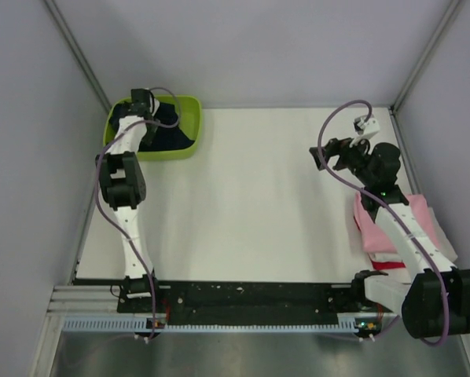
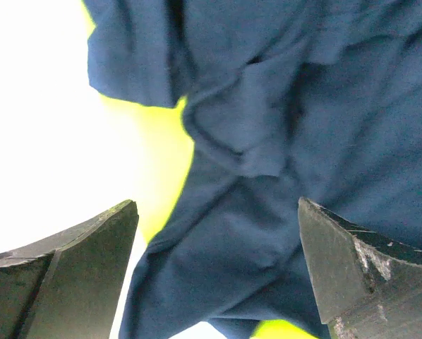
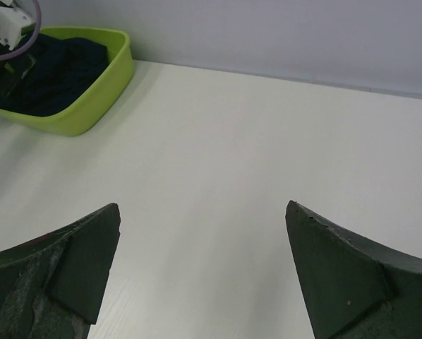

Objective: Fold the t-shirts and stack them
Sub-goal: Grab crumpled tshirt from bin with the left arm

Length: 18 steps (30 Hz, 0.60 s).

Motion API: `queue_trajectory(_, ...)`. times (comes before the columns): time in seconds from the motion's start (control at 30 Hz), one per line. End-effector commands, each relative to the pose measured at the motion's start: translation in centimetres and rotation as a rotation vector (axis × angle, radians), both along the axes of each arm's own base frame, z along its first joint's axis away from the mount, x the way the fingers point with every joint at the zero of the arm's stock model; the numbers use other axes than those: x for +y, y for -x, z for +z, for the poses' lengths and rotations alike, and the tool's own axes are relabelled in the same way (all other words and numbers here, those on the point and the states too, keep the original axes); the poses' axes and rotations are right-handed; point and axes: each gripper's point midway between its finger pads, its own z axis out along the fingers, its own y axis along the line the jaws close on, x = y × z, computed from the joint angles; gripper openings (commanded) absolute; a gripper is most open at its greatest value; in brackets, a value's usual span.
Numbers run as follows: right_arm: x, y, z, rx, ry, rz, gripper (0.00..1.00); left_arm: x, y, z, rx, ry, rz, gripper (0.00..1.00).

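A dark navy t-shirt (image 1: 166, 126) lies crumpled in the lime green tub (image 1: 189, 110) at the table's back left. My left gripper (image 1: 141, 100) hovers over the tub, open, with the navy cloth (image 2: 267, 176) right below and between its fingers (image 2: 91, 261). A folded stack of t-shirts, pink (image 1: 384, 228) on top with red (image 1: 388, 265) at its near edge, sits at the right. My right gripper (image 1: 329, 153) is open and empty above the bare table (image 3: 218, 233), left of the stack. The tub shows far off in the right wrist view (image 3: 91, 106).
Grey walls enclose the table on three sides. The arm bases and a black rail (image 1: 251, 297) run along the near edge. The right arm (image 1: 400, 236) lies over the folded stack.
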Motion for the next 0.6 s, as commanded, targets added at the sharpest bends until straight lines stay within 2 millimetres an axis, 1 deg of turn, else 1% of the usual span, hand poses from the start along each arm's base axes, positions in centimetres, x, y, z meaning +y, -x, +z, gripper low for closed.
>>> queue_trajectory(0.0, 0.2, -0.7, 3.2, -0.081, 0.041, 0.016, 0.99, 3.9, 0.1, 3.6, -0.027, -0.107, 0.041, 0.99)
queue_trajectory(0.03, 0.1, -0.8, 3.4, -0.088, 0.048, 0.008, 0.99, 4.5, 0.6, 2.5, 0.005, -0.122, 0.052, 0.99)
queue_trajectory(0.1, -0.1, -0.8, 3.7, -0.100, 0.058, 0.000, 0.99, 6.2, 1.0, 1.2, 0.035, -0.173, 0.081, 0.99)
queue_trajectory(0.17, -0.2, -0.9, 4.0, -0.107, 0.061, -0.003, 0.99, 7.7, 1.2, 0.8, 0.045, -0.183, 0.106, 0.97)
queue_trajectory(0.2, -0.2, -0.9, 4.1, -0.110, 0.061, -0.004, 0.99, 8.1, 1.3, 0.6, 0.049, -0.180, 0.110, 0.94)
queue_trajectory(0.23, -0.2, -0.9, 4.2, -0.111, 0.060, -0.006, 0.99, 8.4, 1.3, 0.7, 0.046, -0.178, 0.110, 0.86)
queue_trajectory(0.27, -0.2, -0.9, 4.3, -0.112, 0.057, -0.006, 0.99, 8.4, 1.2, 1.1, 0.037, -0.176, 0.106, 0.69)
queue_trajectory(0.3, -0.2, -0.9, 4.5, -0.113, 0.050, -0.010, 0.99, 8.2, 1.0, 1.3, 0.020, -0.167, 0.101, 0.41)
queue_trajectory(0.33, -0.3, -0.9, 4.5, -0.114, 0.046, -0.015, 0.99, 7.9, 0.8, 2.1, -0.004, -0.157, 0.088, 0.16)
queue_trajectory(0.37, -0.2, -0.8, 4.6, -0.117, 0.041, -0.015, 0.99, 7.5, 0.6, 3.0, -0.043, -0.153, 0.080, 0.00)
queue_trajectory(0.4, -0.4, -0.8, 4.7, -0.116, 0.037, -0.023, 0.99, 7.1, 0.4, 3.8, -0.075, -0.161, 0.069, 0.00)
queue_trajectory(0.43, -0.3, -0.7, 4.8, -0.119, 0.034, -0.025, 0.99, 6.6, 0.3, 5.7, -0.122, -0.176, 0.058, 0.00)
queue_trajectory(0.57, -0.4, 0.0, 5.2, -0.130, 0.030, -0.027, 0.99, 5.4, 0.2, 10.2, -0.217, -0.238, 0.025, 0.00)
